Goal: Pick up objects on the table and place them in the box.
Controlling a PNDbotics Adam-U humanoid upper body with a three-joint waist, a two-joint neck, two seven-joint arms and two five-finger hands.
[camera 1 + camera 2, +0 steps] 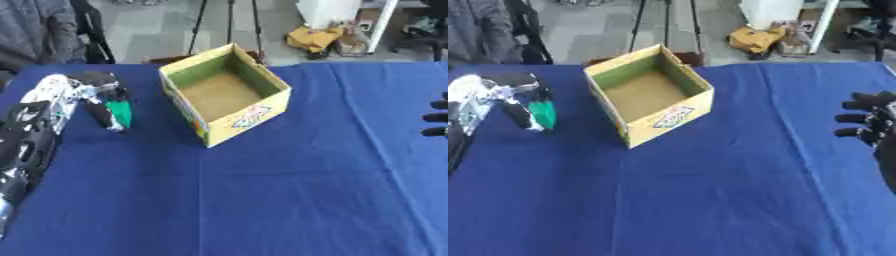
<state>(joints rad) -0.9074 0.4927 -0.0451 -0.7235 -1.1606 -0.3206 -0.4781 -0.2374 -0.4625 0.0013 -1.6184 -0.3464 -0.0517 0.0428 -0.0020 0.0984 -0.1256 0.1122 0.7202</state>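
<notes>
Reaching in from the left side, the robot's left hand (98, 95) is curled round a green object (121, 113) over the blue tablecloth (262, 200), on the far left part of the table. The fingers and thumb point downward and wrap the object, whose green body shows between them; whether it touches the cloth cannot be told. What the object is cannot be made out beyond its colour and its short, blocky shape. The left arm, black with silver and white parts, runs from the near left edge up to the hand.

Just to the right of that hand stands the box (229, 125), an open yellow cardboard carton turned at an angle to the table edge, with one corner toward the near side. Its inner walls are green and brown, its floor is bare brown cardboard, and a coloured label sits on the near right outer wall. The hand with the green object is beside the box, outside it, not above the opening.

At the right edge of the table the right hand (872, 122) shows, black, with its fingers held apart and fairly straight, pointing toward the left. It grasps nothing and is well apart from the box.
</notes>
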